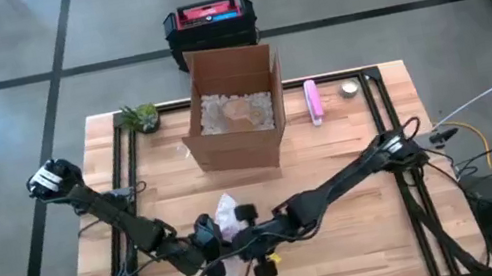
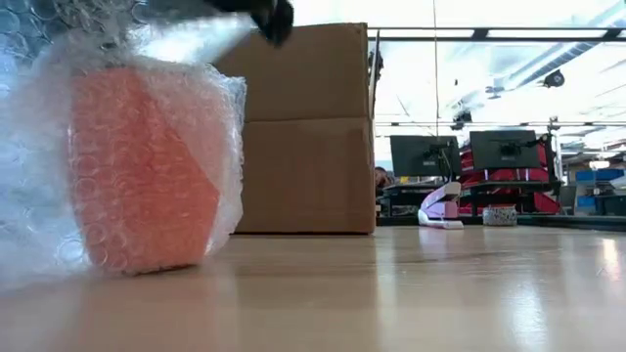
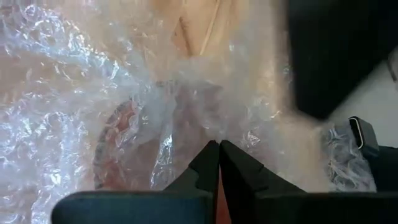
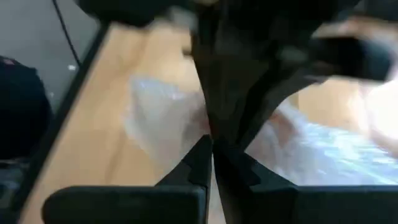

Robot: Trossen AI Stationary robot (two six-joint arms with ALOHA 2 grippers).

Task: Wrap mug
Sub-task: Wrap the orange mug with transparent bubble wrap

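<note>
An orange mug [image 2: 137, 166] stands on the table near its front edge, swathed in clear bubble wrap [image 2: 210, 108]. From above the wrap [image 1: 226, 210] shows as a pale bundle between both grippers. My left gripper [image 3: 219, 146] is shut at the wrap just above the mug [image 3: 124, 146]. My right gripper [image 4: 211, 144] is shut close beside it, facing the left arm. In the low view a dark fingertip [image 2: 271, 15] stands above the mug with wrap drawn up to it. My left gripper pinches a gathered fold of the bubble wrap [image 3: 214, 127] between its two fingertips, coming from above over the mug. The wrap lies loosely around the mug, which rests on the table. My right gripper is shut against the wrap's edge [image 4: 180, 134]; blur and the left arm hide whether it holds it.
An open cardboard box [image 1: 233, 110] with padding inside stands behind the mug at mid table. A small plant [image 1: 141, 117] sits far left; a pink-and-white stapler [image 1: 313, 102] and a small round tin [image 1: 349, 88] sit far right. A black-and-red case [image 1: 209, 25] is on the floor beyond.
</note>
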